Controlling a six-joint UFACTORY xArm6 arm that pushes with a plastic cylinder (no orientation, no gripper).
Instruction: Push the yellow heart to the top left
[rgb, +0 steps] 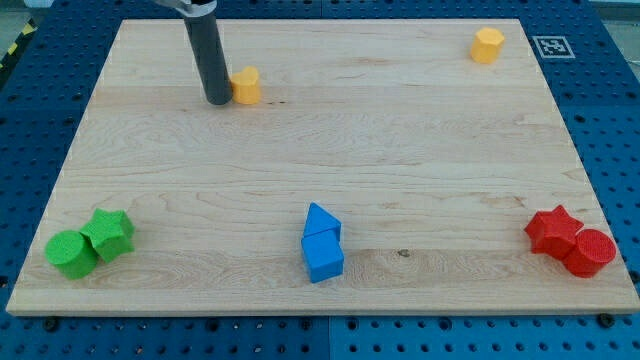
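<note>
A yellow heart block (246, 85) lies on the wooden board (330, 160) toward the view's top left. My tip (217, 100) stands just left of the heart, touching or almost touching its left side. The rod rises from there out of the view's top. A second yellow block (488, 45), roughly hexagonal, sits near the view's top right corner.
A green cylinder (70, 253) and green star (110, 234) sit together at the bottom left. Two blue blocks (322, 243) are stacked close at the bottom middle. A red star (553, 229) and red cylinder (590, 252) sit at the bottom right.
</note>
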